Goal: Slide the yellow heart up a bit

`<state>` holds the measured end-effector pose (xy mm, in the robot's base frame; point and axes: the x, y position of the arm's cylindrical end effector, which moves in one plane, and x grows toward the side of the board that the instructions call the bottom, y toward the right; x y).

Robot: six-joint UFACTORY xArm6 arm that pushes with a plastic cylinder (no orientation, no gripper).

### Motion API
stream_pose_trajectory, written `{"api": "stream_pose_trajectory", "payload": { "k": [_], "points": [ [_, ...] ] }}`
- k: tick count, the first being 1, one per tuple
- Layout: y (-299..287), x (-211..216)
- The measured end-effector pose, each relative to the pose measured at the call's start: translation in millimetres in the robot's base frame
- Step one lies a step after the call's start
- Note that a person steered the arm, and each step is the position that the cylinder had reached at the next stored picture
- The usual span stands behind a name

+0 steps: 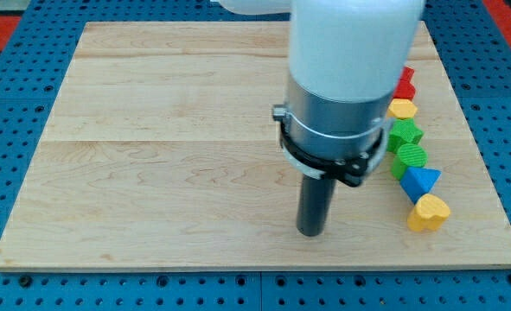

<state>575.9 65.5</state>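
The yellow heart (pixel 428 212) lies on the wooden board (pixel 169 173) near its lower right corner, at the bottom of a column of blocks. My tip (pixel 311 233) rests on the board to the left of the heart, well apart from it and a little lower. Right above the heart sits a blue triangle block (pixel 420 181). The arm's white and grey body hides the board's upper right part.
Above the blue triangle the column continues upward with a green block (pixel 409 158), a green star-like block (pixel 405 135), a yellow block (pixel 402 109) and a red block (pixel 405 83). A blue perforated base (pixel 13 130) surrounds the board.
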Motion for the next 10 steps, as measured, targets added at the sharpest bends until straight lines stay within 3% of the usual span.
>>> {"api": "stream_pose_trajectory", "payload": {
  "k": [3, 6, 10],
  "points": [
    [69, 34],
    [131, 30],
    [140, 14]
  ]
}}
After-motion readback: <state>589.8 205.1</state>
